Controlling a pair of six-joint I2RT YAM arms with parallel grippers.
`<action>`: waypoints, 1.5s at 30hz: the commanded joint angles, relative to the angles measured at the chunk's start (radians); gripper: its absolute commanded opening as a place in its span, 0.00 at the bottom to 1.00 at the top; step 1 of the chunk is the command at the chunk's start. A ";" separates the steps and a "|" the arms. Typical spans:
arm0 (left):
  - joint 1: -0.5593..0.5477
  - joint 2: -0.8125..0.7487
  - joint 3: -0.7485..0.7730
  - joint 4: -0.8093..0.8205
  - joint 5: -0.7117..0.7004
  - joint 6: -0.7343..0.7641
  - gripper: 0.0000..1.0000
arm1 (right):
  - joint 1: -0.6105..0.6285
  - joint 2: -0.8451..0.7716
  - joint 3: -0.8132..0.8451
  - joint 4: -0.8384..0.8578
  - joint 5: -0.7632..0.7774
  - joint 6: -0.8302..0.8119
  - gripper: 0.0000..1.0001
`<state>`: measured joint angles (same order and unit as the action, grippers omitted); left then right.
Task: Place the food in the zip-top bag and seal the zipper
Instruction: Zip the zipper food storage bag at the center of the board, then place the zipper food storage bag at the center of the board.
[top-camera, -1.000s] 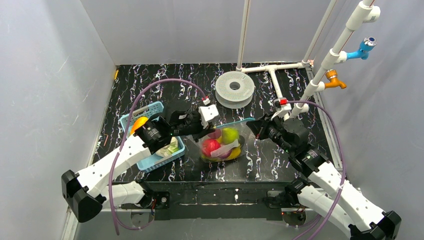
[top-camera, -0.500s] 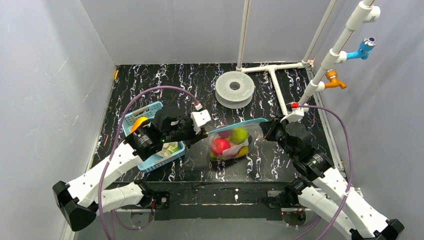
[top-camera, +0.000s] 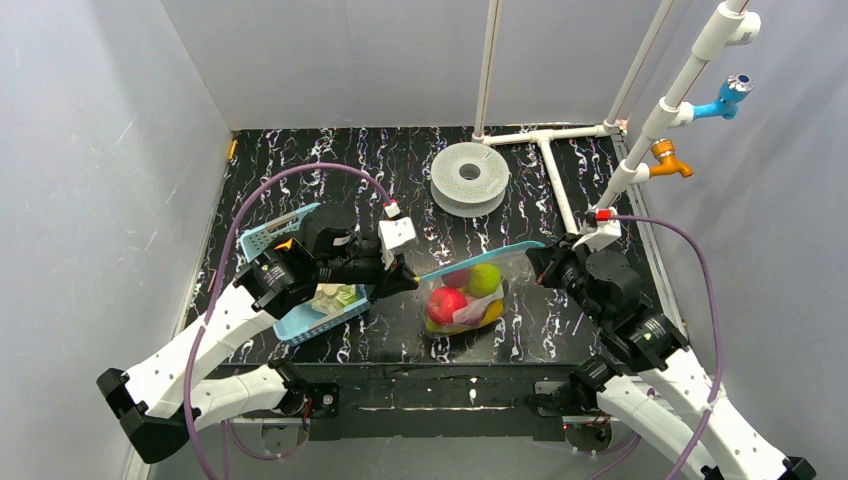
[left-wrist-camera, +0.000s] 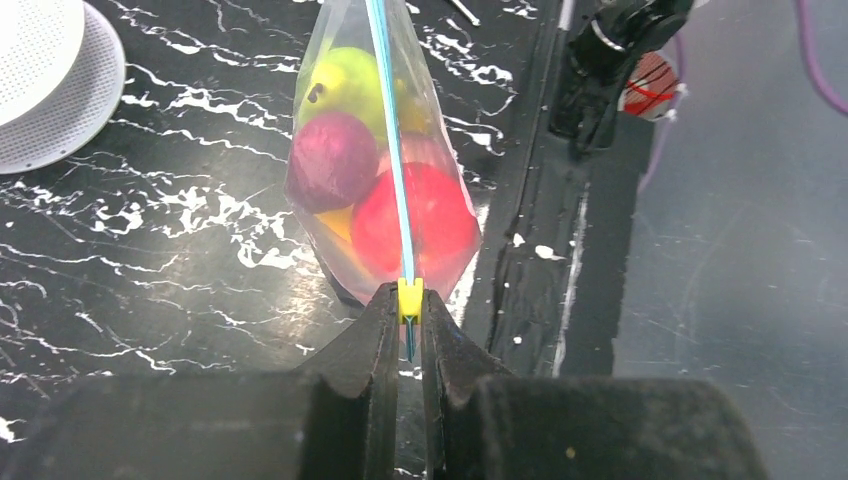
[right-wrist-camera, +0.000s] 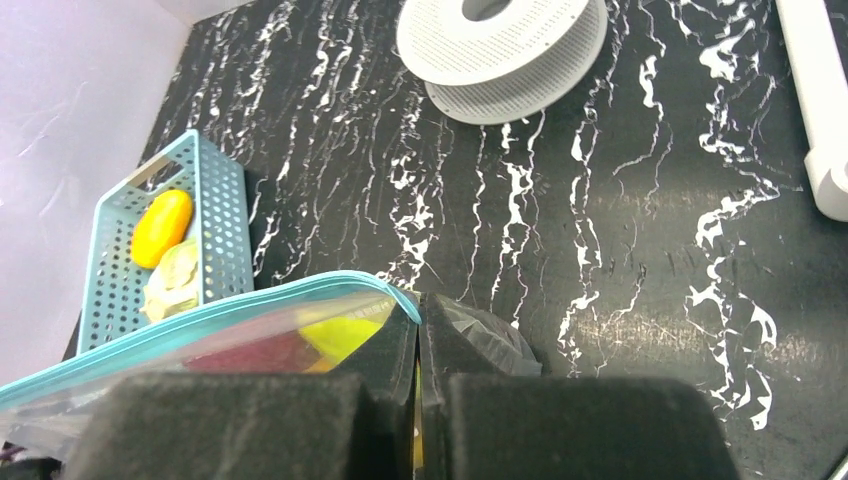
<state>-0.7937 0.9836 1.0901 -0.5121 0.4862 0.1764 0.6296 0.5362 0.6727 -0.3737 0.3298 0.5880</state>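
While the zip-top bag (top-camera: 462, 300) hangs at the centre of the top view, just right of the blue lattice basket (top-camera: 262, 238), its light-blue zipper (top-camera: 480, 260) runs as a taut line slanting up to the right between the 2 arms. The left gripper (top-camera: 404, 281) is at the strip's lower left end. In the left wrist view its 2 fingers (left-wrist-camera: 375, 330) are pressed almost together on the strip, with a small yellow slider (left-wrist-camera: 409, 298) caught right at their tips. The right gripper (top-camera: 546, 262) is at the strip's upper right end. In the right wrist view its fingers (right-wrist-camera: 385, 340) are closed to a thin slit on the bag's corner, where the teal strip ends. Below the strip the clear plastic bulges with food: a red round fruit (left-wrist-camera: 415, 220) nearest the left gripper, a purple piece (left-wrist-camera: 330, 160) beside it, and a yellow-green fruit (left-wrist-camera: 345, 80) farther along. Whether the bag's underside rests on the black marbled table (top-camera: 300, 170) cannot be told. In the basket, at the left of the right wrist view, lie 2 pieces touching each other: an orange-yellow fruit (right-wrist-camera: 161, 227) and a pale-green cabbage (right-wrist-camera: 172, 280). A white spool (top-camera: 470, 177) lies flat on the table above the bag, well apart from it.
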 joint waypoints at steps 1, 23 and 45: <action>0.013 -0.036 0.074 -0.144 0.111 -0.057 0.00 | -0.027 -0.052 0.070 -0.041 0.084 -0.090 0.01; 0.069 0.188 0.137 -0.189 -0.498 -0.410 0.83 | -0.079 0.595 0.425 -0.341 0.089 -0.024 0.01; 0.073 -0.021 0.126 -0.122 -0.553 -0.344 0.95 | -0.132 0.807 0.329 -0.388 0.145 0.090 0.01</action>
<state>-0.7254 0.9985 1.2110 -0.6724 -0.0345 -0.1894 0.5045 1.3808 1.0557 -0.7403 0.4870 0.5995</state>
